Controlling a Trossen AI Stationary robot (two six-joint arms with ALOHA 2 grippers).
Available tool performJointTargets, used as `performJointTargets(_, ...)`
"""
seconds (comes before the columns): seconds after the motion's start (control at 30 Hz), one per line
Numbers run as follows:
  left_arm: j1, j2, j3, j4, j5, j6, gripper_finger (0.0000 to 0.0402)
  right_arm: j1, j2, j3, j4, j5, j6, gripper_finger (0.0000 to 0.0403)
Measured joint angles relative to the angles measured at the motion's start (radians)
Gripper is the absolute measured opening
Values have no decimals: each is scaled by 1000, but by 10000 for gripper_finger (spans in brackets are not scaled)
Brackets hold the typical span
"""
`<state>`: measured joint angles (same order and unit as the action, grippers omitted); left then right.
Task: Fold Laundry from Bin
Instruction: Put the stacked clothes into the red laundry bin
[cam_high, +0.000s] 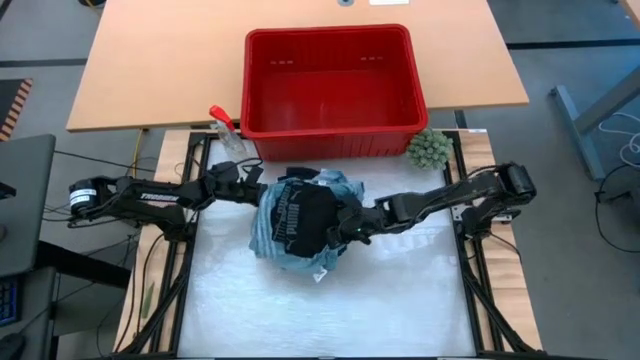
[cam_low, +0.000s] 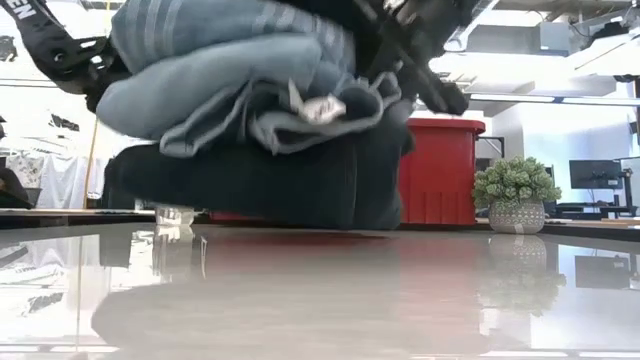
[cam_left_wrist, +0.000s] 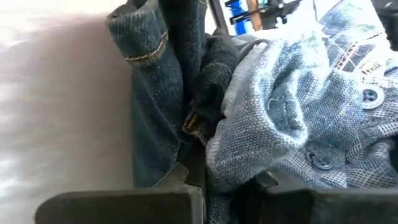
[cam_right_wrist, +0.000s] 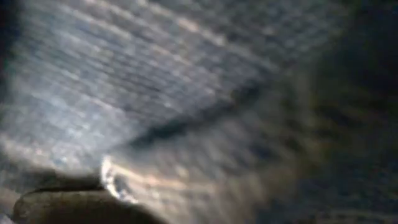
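Pinching a fold of denim and pale woven cloth, the left gripper is seen nearly closed at the left edge of the laundry. The right gripper is pressed into the heap from the opposite side; its fingers are pinched on cloth, which fills its wrist view. The laundry is bunched as one rounded heap held above the white table, light blue cloth wrapped around a black piece on top, with no clear long axis. In the low view the bundle appears raised, dark fabric hanging beneath it. Just behind the heap the bin is set, its long side running across the table. A spray bottle stands at the bin's left corner, a small green plant at its right corner.
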<state>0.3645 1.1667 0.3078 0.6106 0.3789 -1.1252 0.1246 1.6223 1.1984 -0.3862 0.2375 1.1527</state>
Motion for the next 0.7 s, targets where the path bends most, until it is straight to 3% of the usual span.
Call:
performJointTargets(0.33, 1, -2, 203, -25, 13, -39, 23, -40, -180, 0, -8, 11, -69, 108)
performJointTargets(0.7, 80, -4, 554, -372, -6, 133, 22, -167, -288, 54, -32, 9, -236, 108)
